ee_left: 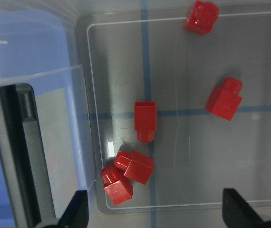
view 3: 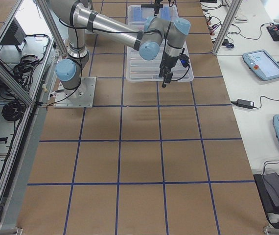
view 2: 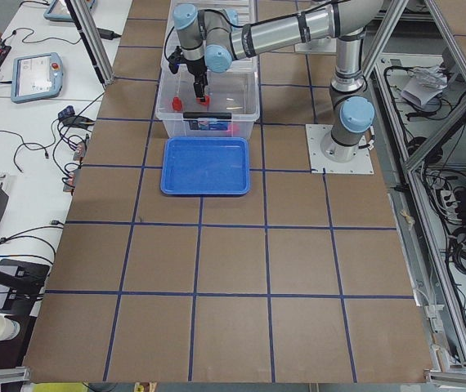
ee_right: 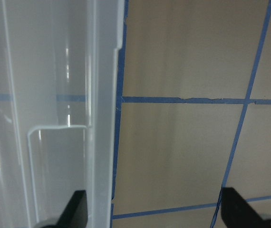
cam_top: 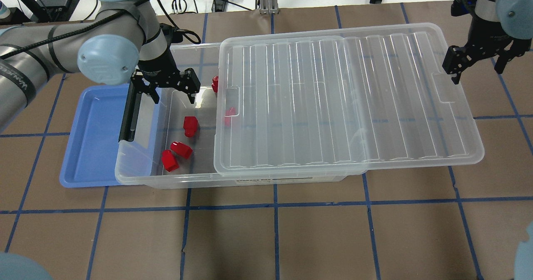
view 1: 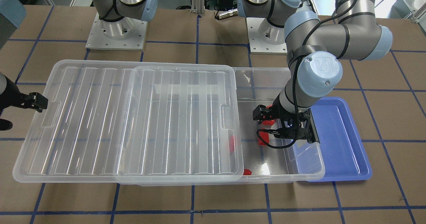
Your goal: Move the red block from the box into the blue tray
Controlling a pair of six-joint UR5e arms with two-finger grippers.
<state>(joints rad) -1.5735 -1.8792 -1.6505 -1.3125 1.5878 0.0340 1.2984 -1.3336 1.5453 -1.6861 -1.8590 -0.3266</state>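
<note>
Several red blocks lie on the floor of the clear box (cam_top: 139, 177) at its uncovered left end. One red block (cam_top: 190, 125) lies in the middle, with two more (cam_top: 181, 149) near the front wall. In the left wrist view they show below me (ee_left: 145, 119). My left gripper (cam_top: 173, 92) is open and empty, hovering over this open end (view 1: 283, 125). The blue tray (cam_top: 89, 142) sits against the box's left end, holding nothing. My right gripper (cam_top: 476, 65) is open and empty at the lid's far right edge (ee_right: 155, 211).
The ribbed clear lid (cam_top: 345, 101) lies slid to the right and covers most of the box. A black latch bar (cam_top: 128, 113) stands on the box's left end wall, beside my left gripper. Brown table with blue tape lines (cam_top: 275, 234) lies all around.
</note>
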